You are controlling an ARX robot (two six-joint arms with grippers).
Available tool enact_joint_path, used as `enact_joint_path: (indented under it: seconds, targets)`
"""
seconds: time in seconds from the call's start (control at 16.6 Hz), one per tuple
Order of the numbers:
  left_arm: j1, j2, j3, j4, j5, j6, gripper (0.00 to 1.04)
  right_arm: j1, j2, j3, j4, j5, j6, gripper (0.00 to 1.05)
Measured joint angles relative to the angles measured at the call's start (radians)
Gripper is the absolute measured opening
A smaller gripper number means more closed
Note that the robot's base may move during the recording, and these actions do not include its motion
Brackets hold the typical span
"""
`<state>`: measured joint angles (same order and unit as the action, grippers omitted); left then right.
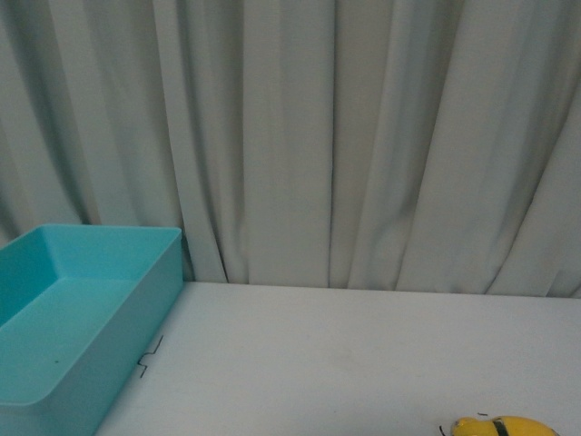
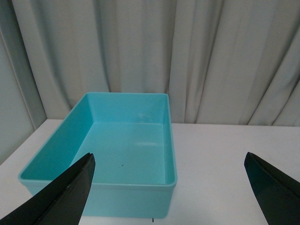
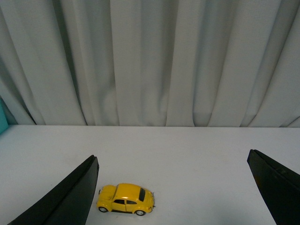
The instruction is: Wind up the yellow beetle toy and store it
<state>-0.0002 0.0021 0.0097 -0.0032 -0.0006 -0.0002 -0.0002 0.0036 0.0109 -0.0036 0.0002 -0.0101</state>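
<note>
Bin (image 1: 136,345) on table (image 1: 345,363) far left, beetle toy (image 1: 505,427) front right, curtain (image 1: 363,136) behind.

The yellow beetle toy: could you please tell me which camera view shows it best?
The right wrist view: the whole yellow beetle toy stands side-on on the white table, unobstructed. The front view catches only its roof at the picture's bottom edge. The left wrist view shows none of it, only the teal bin.
</note>
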Motion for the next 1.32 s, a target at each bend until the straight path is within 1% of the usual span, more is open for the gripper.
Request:
enact_joint_path:
  seconds: [0.12,0.18,0.24,0.42,0.48,0.54,0.66,0.72,0.84,0.9,0.96,1.08,1.14,1.2,1.32]
  targets:
    - [0.0,0.0,0.0,0.0,0.0,0.0,0.98,0.0,0.0,0.0,0.0,0.0,0.0,0.98]
    - [0.0,0.0,0.0,0.0,0.0,0.0,0.98,-0.056,0.102,0.021,-0.011,-0.002,0.049,0.98]
    - [0.0,0.0,0.0,0.0,0.0,0.0,0.98,-0.257,0.303,0.058,0.208,-0.175,0.07,0.98]
    - [0.0,0.0,0.0,0.0,0.0,0.0,0.98,-0.515,0.598,0.124,0.515,-0.415,0.053,0.98]
    - [0.0,0.0,0.0,0.0,0.001,0.0,0.98,-0.594,0.705,0.154,0.609,-0.48,0.035,0.98]
    - [0.0,0.0,0.0,0.0,-0.001,0.0,0.98,-0.649,0.793,0.187,0.684,-0.525,0.014,0.98]
    - [0.0,0.0,0.0,0.0,0.0,0.0,0.98,-0.715,0.967,0.278,0.791,-0.585,-0.034,0.98]
    - [0.0,0.0,0.0,0.0,0.0,0.0,0.98,-0.687,1.075,0.362,0.794,-0.637,-0.09,0.98]
    - [0.0,0.0,0.0,0.0,0.0,0.0,0.98,-0.574,1.181,0.467,0.744,-0.708,-0.191,0.98]
    - [0.0,0.0,0.0,0.0,0.0,0.0,0.98,-0.507,1.234,0.537,0.674,-0.753,-0.257,0.98]
    - [0.0,0.0,0.0,0.0,0.0,0.0,0.98,-0.45,1.285,0.591,0.629,-0.778,-0.32,0.98]
    - [0.0,0.0,0.0,0.0,0.0,0.0,0.98,-0.359,1.382,0.692,0.478,-0.819,-0.443,0.98]
    - [0.0,0.0,0.0,0.0,0.0,0.0,0.98,-0.322,1.427,0.735,0.404,-0.825,-0.507,0.98]
    - [0.0,0.0,0.0,0.0,0.0,0.0,0.98,-0.29,1.469,0.779,0.314,-0.846,-0.576,0.98]
    - [0.0,0.0,0.0,0.0,0.0,0.0,0.98,-0.23,1.553,0.879,0.092,-0.88,-0.764,0.98]
